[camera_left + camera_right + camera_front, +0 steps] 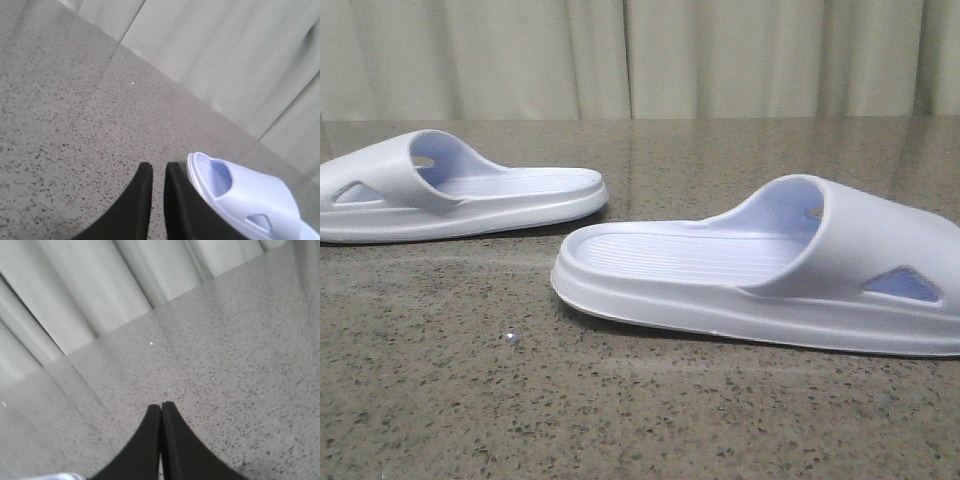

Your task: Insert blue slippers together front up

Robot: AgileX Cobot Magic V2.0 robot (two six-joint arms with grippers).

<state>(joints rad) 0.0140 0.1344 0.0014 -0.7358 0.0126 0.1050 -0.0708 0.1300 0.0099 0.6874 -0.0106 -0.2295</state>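
Two pale lavender-blue slippers lie sole-down and apart on the speckled stone table. One slipper (pixel 500 195) is at the far left, its strap end pointing left. The other slipper (pixel 770 270) is nearer, at the right, its strap end pointing right. Neither gripper shows in the front view. My left gripper (pixel 158 167) is empty, its black fingers a narrow gap apart, just above the table beside the strap end of a slipper (pixel 245 197). My right gripper (pixel 161 405) is shut and empty over bare table. A sliver of a slipper (pixel 62 476) shows at that view's edge.
The stone table (pixel 640 400) runs back to a pale curtain (pixel 640 55) along its far edge. A small shiny speck (pixel 511 338) lies on the table in front of the slippers.
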